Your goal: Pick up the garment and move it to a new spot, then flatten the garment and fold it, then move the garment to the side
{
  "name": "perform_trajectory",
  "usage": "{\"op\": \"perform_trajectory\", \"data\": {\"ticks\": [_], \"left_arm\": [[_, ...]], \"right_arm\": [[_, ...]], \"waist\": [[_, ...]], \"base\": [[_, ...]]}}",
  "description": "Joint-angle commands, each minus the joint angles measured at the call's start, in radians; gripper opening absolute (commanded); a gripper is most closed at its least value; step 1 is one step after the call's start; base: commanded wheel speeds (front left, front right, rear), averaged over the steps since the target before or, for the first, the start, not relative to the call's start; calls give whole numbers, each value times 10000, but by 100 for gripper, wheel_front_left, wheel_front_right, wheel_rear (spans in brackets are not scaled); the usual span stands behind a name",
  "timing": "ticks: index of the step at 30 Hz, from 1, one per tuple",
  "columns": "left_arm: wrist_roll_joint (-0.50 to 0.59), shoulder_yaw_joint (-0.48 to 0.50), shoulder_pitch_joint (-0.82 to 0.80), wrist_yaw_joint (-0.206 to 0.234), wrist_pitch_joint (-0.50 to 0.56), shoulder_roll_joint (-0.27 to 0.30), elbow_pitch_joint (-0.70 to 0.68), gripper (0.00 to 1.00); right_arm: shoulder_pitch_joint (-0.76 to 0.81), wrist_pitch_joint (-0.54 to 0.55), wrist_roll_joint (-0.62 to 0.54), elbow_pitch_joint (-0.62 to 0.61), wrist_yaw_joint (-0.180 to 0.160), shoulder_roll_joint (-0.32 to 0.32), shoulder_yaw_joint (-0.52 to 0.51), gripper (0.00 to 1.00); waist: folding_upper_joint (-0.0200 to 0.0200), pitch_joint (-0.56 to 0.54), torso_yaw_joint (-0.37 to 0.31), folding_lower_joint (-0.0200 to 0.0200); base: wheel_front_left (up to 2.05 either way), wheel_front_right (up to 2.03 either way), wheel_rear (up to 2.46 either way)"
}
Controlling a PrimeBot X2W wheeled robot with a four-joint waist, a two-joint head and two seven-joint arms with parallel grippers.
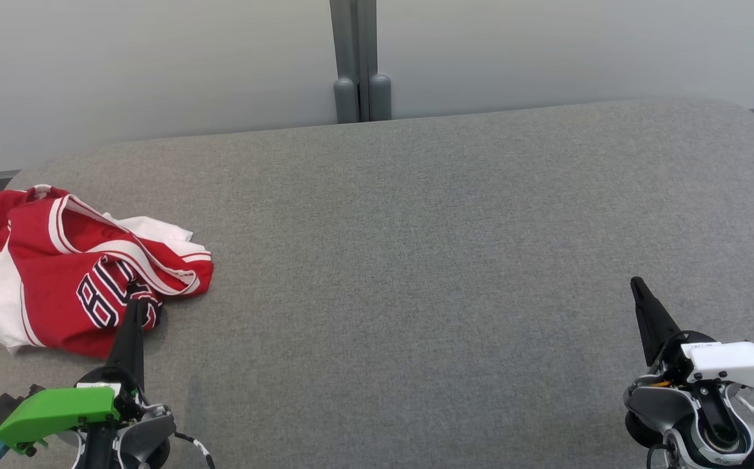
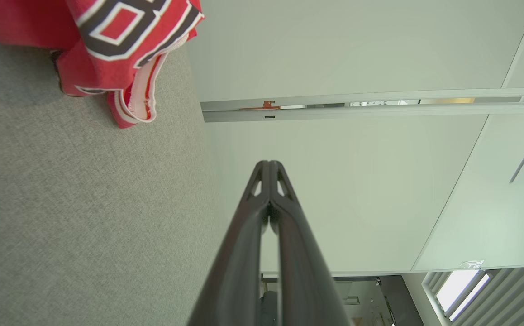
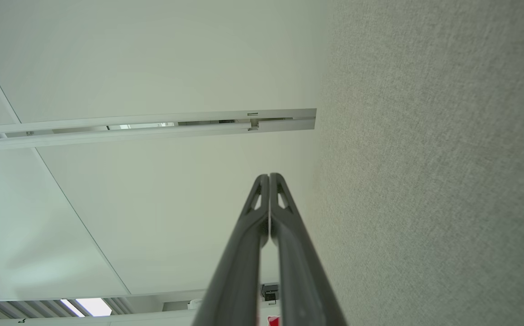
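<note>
Nearest the robot, the left gripper [image 1: 135,303] rises from its green wrist housing at the lower left of the head view. Its two dark fingers are pressed together into one thin blade. The left wrist view shows the same: the fingers [image 2: 262,190] meet tip to tip. At the lower right, the right gripper [image 1: 637,282] juts up from its white housing, tilted a little toward the left. It is closed too, and in its own wrist view the two tips touch with no gap.

Both grippers sit over the grey fabric-covered table [image 1: 416,260], which has a fine woven texture.

Just beyond the left gripper lies the garment [image 1: 45,273], a red jersey with white panels and trim and dark-outlined numerals. It is crumpled in a loose heap at the left side of the table, near that edge. In the head view the left fingertips overlap the jersey's numerals (whether they touch the cloth I cannot tell). In the left wrist view the garment hangs in the upper left corner, apart from the tips. The right gripper is well apart from it, across the width of the table.

Past the table's rounded far edge stands a pale wall [image 1: 155,65], split by a grey upright post [image 1: 357,58].
</note>
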Motion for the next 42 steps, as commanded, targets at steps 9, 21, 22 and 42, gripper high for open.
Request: {"op": "perform_trajectory", "data": {"ticks": [9, 21, 22, 42], "left_arm": [[-3, 21, -122, -36, 34, 75, -15, 0], [-3, 21, -123, -37, 34, 75, -15, 0], [-3, 21, -123, -37, 34, 75, -15, 0], [-3, 21, -123, -37, 34, 73, -15, 0]], "right_arm": [[82, 31, 74, -51, 8, -10, -8, 0], [82, 31, 74, -51, 8, -10, -8, 0], [82, 31, 74, -51, 8, -10, -8, 0], [82, 31, 74, -51, 8, -10, -8, 0]], "waist": [[0, 0, 0, 0], [0, 0, 0, 0], [0, 0, 0, 0], [0, 0, 0, 0]], "base": [[0, 0, 0], [0, 0, 0], [0, 0, 0], [0, 0, 0]]}}
